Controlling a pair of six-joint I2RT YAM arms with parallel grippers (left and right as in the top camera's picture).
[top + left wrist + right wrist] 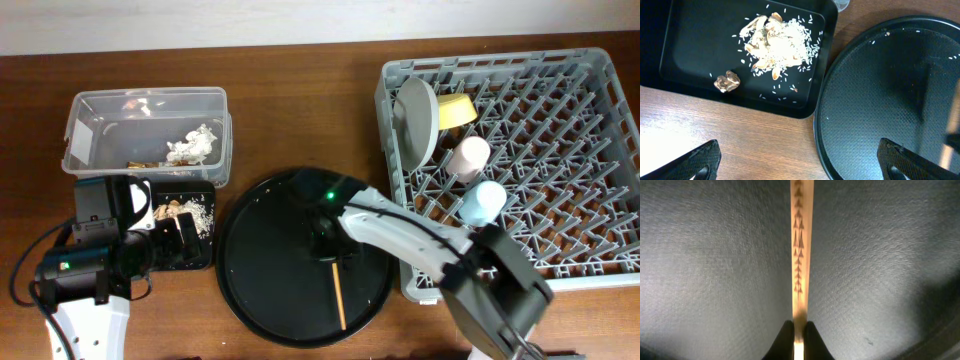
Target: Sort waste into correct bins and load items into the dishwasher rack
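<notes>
My right gripper (799, 332) is shut on one wooden chopstick (800, 250) lying on the round black tray (715, 255); in the overhead view the gripper (326, 240) sits at the chopstick's (339, 295) far end. My left gripper (800, 165) is open and empty, above the wood between the shallow black tray (690, 45) and the round tray (880, 90); in the overhead view it (175, 240) hovers by the black tray (203, 252). That tray holds tan food scraps (777, 45) and a brown wrapper (727, 81). The clear tub (80, 120) holds white tissue (195, 146). The rack (600, 275) holds the plate (418, 118), yellow bowl (456, 110), pink cup (467, 157) and blue cup (482, 202).
The round black tray (270, 260) lies between the black tray and the rack. The right arm (420, 240) stretches from the bottom right across the rack's near left corner. A second chopstick and a banana peel do not show clearly.
</notes>
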